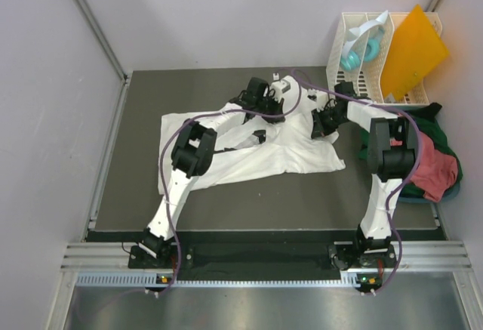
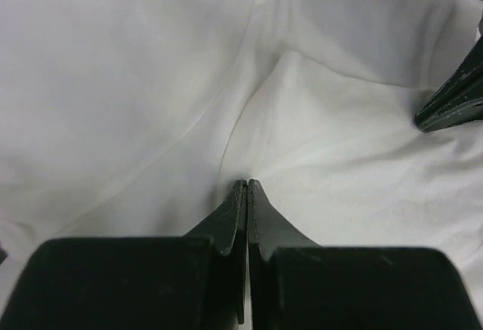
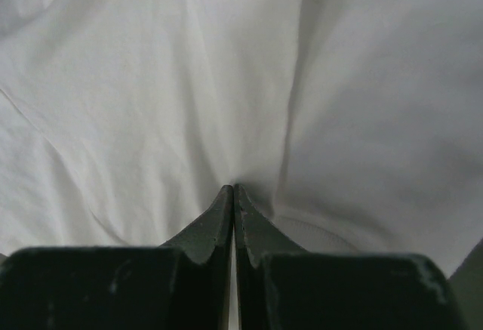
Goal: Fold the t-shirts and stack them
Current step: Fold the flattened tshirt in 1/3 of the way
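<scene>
From above, the white t-shirt (image 1: 249,156) lies rumpled on the dark table mat (image 1: 302,202), under both arms. The left gripper (image 1: 260,122) and right gripper (image 1: 324,124) come down near each other at the shirt's far edge. To the right of the right gripper lie the salmon-red t-shirt (image 1: 436,170) and dark green t-shirt (image 1: 429,118) in a heap. Beyond it stands a white slatted rack (image 1: 355,66) with an orange sheet (image 1: 413,49) leaning in it.

In the left wrist view, the left gripper (image 2: 246,185) has its jaws pressed together, pinching white cloth (image 2: 151,81), with creases running out from the tips. One dark fingertip (image 2: 453,103) of the other gripper shows ahead to the right.

In the right wrist view, the right gripper (image 3: 233,188) is likewise closed, nipping the white shirt (image 3: 136,81), with folds meeting at its tips.
</scene>
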Robot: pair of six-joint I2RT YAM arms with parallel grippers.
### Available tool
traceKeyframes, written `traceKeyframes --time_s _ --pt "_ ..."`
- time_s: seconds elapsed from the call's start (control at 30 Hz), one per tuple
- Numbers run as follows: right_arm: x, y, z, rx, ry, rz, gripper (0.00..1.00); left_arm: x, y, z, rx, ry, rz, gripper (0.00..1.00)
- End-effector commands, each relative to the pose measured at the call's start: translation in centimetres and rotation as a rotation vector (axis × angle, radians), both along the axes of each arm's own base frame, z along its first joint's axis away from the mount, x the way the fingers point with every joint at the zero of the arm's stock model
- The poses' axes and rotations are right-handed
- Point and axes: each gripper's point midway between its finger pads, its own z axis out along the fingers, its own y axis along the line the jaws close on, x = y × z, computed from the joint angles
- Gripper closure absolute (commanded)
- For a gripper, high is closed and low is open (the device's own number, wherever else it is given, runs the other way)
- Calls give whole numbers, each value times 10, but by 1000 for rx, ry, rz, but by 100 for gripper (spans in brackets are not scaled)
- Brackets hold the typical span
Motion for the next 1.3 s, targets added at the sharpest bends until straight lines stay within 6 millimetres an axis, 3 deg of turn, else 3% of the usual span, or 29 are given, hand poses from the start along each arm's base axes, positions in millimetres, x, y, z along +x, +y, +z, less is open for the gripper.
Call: traceKeyframes --time_s 0.0,0.2,0.3,0.43,0.57,0.77,1.1,1.27 --pt "-9 1 -15 -60 29 10 100 26 12 68 -60 -184 75 100" --pt "-10 2 -16 -58 31 13 100 31 15 109 -120 -236 84 100" --pt "-8 3 -15 -60 25 15 100 29 19 115 -123 -220 58 100" --pt "-8 3 -14 -64 23 15 100 12 24 106 -95 -180 -34 100" --pt "-7 2 -13 -69 15 17 100 -15 35 75 -7 -80 -122 100" --pt "-6 2 -14 -74 12 16 100 -26 49 44 68 -52 -147 100" --pt "-6 3 -13 -88 6 21 100 -25 51 45 88 -50 -179 100" --pt "-7 4 -16 -93 12 27 100 -36 53 43 86 -15 -213 100"
